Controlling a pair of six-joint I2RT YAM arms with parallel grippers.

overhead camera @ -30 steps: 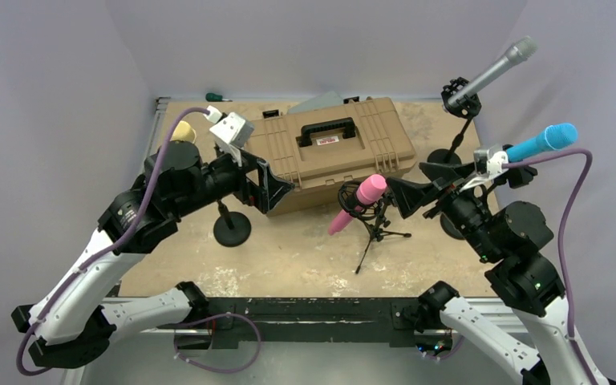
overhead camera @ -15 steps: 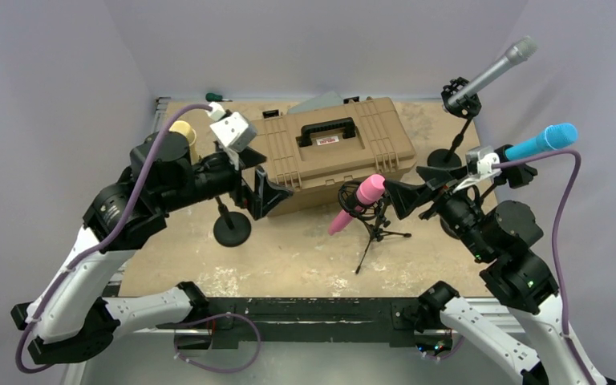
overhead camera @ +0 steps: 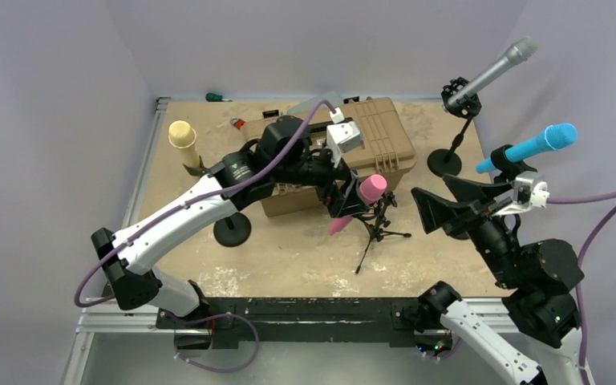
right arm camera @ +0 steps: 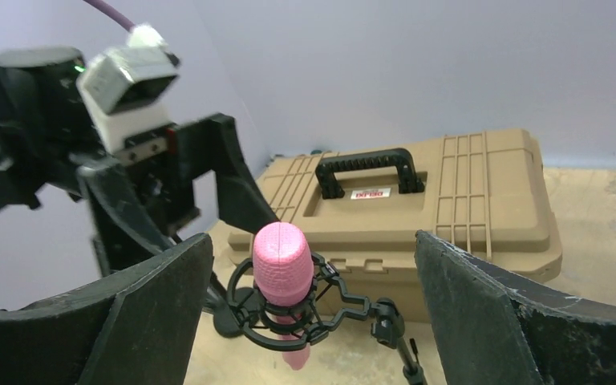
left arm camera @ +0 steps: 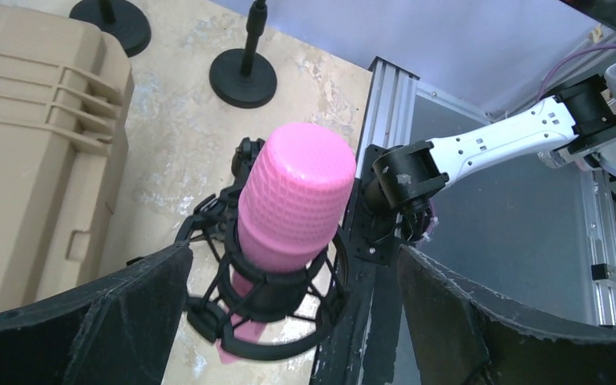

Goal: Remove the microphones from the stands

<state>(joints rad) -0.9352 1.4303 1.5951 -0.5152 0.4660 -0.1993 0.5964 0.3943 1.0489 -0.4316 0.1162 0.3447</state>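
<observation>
Left gripper [overhead camera: 350, 200] is spread wide and sits right around the pink microphone [overhead camera: 366, 191]. In the left wrist view the gripper [left arm camera: 293, 253] has one finger on each side of the mic head [left arm camera: 293, 200], with a visible gap on both sides, so it's not pinching anything. The arm is stretched out across the front of the tan toolbox [overhead camera: 385, 136] to get there.

The mic itself is sitting in its black shock mount [left arm camera: 265, 313] on the little tripod stand [overhead camera: 377, 228], tilted, with the pink head up and to the right. It's around the middle of the table [overhead camera: 289, 257], just on the near side of the toolbox's right end.

Right gripper [overhead camera: 431, 186] is also wide open, holding nothing, and is off to the right of the stand with clear space between them. From the right wrist camera, the gripper [right arm camera: 313, 239] frames the mic [right arm camera: 282, 257] and mount [right arm camera: 321, 309] between its fingers, with the toolbox [right arm camera: 449, 200] behind and the left arm's fingers just left of the mic.

Other stuff on the table: a grey mic [overhead camera: 497, 68] on a stand at the far right, a blue mic [overhead camera: 541, 143] on the right, a cream-coloured mic [overhead camera: 183, 136] at the far left, and a round black stand base [overhead camera: 232, 228] near the left arm.
</observation>
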